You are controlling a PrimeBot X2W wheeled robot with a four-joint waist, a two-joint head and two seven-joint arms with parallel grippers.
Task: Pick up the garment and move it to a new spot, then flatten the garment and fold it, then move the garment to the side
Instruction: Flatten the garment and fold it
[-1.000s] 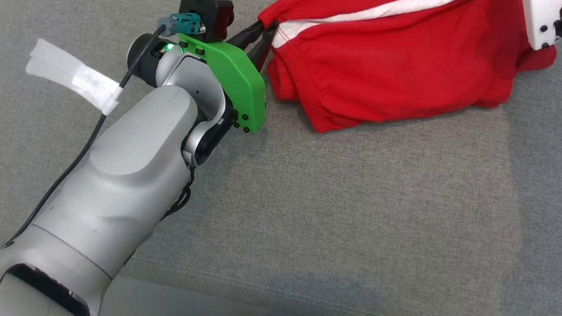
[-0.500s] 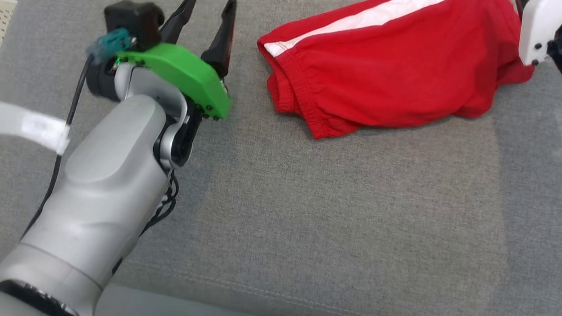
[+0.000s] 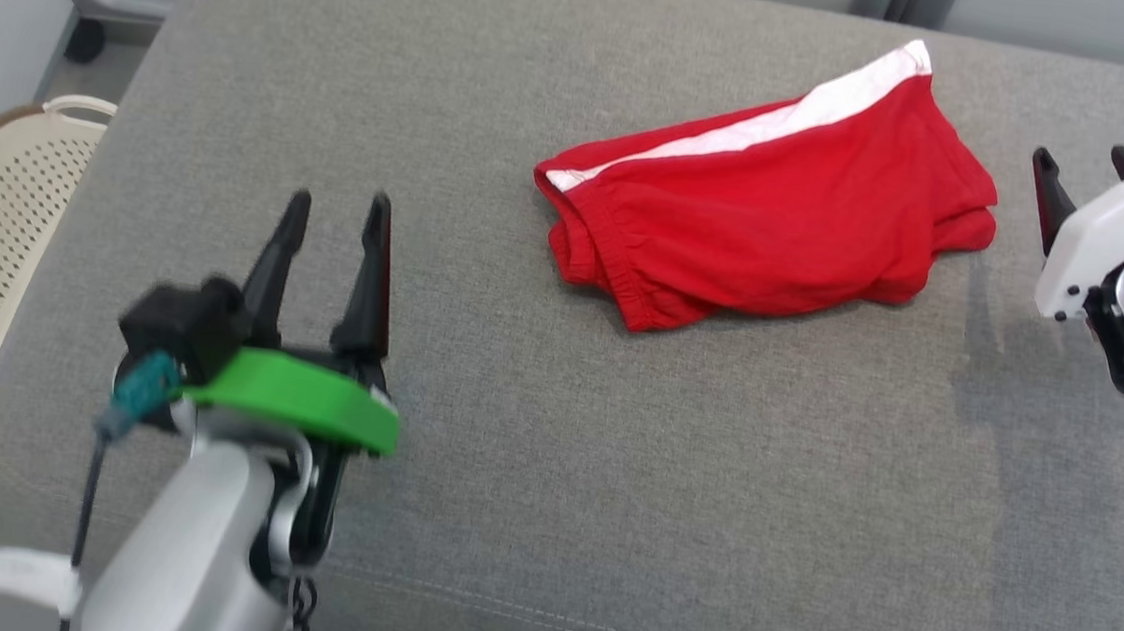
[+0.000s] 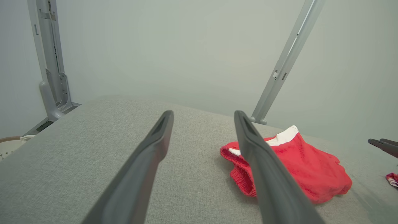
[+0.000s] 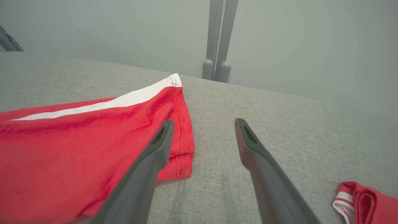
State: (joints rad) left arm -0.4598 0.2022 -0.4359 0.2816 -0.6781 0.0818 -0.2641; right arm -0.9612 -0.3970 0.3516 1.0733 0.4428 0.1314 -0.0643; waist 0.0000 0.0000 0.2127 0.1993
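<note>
On a grey cushion (image 3: 609, 480), a white-striped red garment (image 3: 769, 232) lies between the left gripper (image 3: 340, 200) and right gripper (image 3: 1080, 156), both spread wide, holding nothing.

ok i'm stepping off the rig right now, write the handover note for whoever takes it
Left gripper: open, empty, over the grey cushion, well to the left of the red shorts.
Right gripper: open, empty, just off the right end of the shorts.
Shorts: lying on the cushion, doubled over, white stripe along the far edge, somewhat rumpled; nothing touches them.
Done: the fold looks made.
Left: probably tidy the fold, then move the shorts to the side.
Note: another red-and-white piece lies on the cushion near the right gripper, on the side away from the shorts.
</note>
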